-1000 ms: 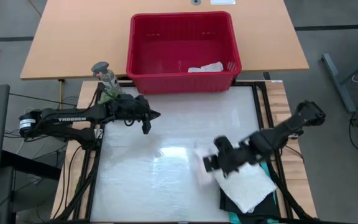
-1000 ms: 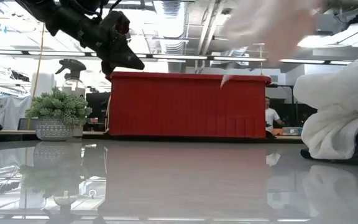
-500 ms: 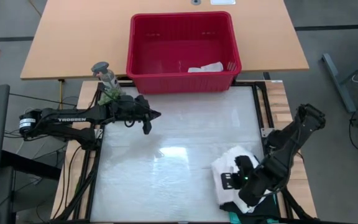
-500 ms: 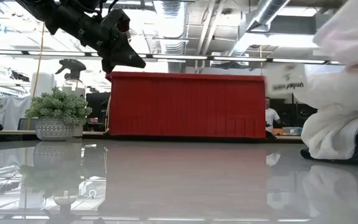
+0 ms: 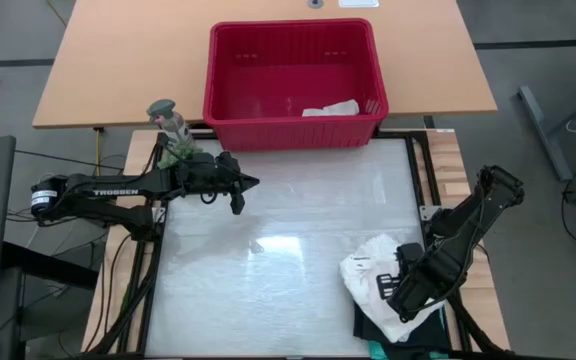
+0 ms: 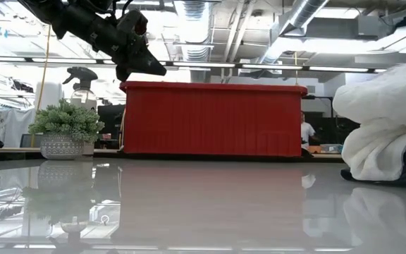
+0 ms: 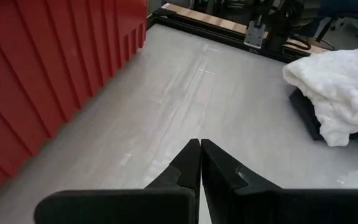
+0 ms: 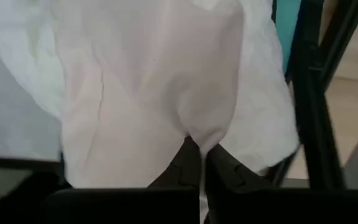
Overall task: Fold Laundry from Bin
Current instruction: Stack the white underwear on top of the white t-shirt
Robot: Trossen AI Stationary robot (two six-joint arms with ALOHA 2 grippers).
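Observation:
The red bin (image 5: 294, 70) stands at the table's far edge with a small white cloth (image 5: 330, 108) on its floor. At the near right corner a white garment (image 5: 368, 275) tops a pile of laundry; black cloth (image 5: 366, 324) and teal cloth (image 8: 283, 25) show under it. In the low view the pile (image 6: 380, 134) is two white lumps, one on the other. My right gripper (image 5: 388, 290) points down over the pile, shut on the white garment. My left gripper (image 5: 238, 196) hangs shut and empty above the table's left part, near the bin. My right gripper pinches a raised fold of the white garment (image 8: 199, 132) between its two shut fingers. The fingers come from above, pointing down. The rest of the garment spreads out below them and rests on the pile.
A spray bottle and a small potted plant (image 5: 173, 130) stand at the far left beside the bin. Black frame rails (image 5: 430, 190) run along the table's edges. The white tabletop (image 5: 288, 260) lies bare between the two arms.
My right gripper has carried the white garment from right of the table's middle toward the near right corner and a little down. It has tipped over until it points down. The garment has come to rest on the pile.

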